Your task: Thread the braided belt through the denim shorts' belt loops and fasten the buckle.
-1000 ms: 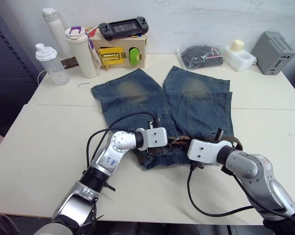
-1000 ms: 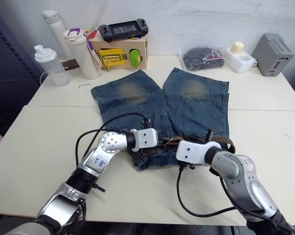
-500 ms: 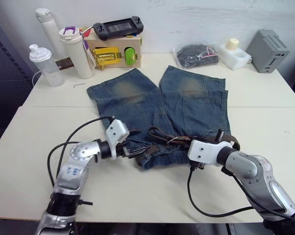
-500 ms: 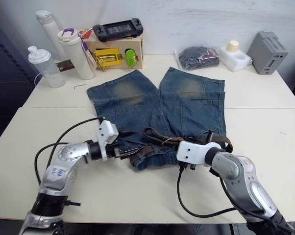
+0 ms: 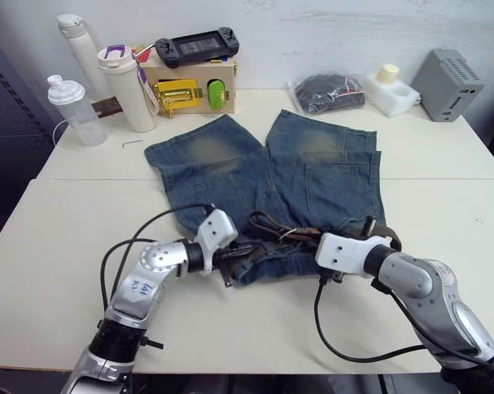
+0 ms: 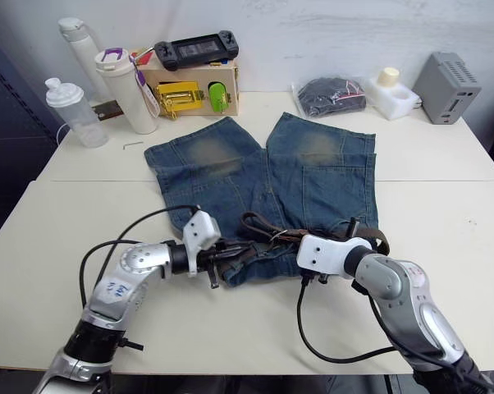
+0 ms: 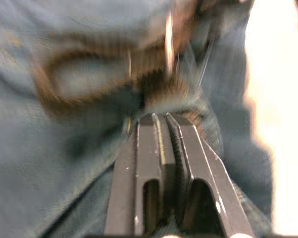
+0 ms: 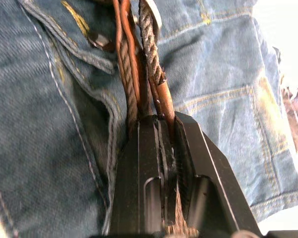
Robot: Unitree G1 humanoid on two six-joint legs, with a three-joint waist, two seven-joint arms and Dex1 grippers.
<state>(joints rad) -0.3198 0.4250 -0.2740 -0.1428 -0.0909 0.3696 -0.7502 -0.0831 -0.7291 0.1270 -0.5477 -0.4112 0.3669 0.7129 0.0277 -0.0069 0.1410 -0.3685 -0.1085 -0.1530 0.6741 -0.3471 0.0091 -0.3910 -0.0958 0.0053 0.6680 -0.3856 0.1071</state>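
Dark-brown braided belt (image 5: pixel 273 227) clamped in right claw (image 8: pixel 162 124) on faded blue denim shorts (image 5: pixel 329 176); left claw (image 7: pixel 161 119) shut at the waistband.

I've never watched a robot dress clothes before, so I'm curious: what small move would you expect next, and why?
Probably the left gripper stays shut while the right one pulls the belt to the right. The left fingers look shut, tips at the waistband of the denim shorts, while the right gripper is clamped on the braided belt, which lies in a loop over the shorts, unfastened.
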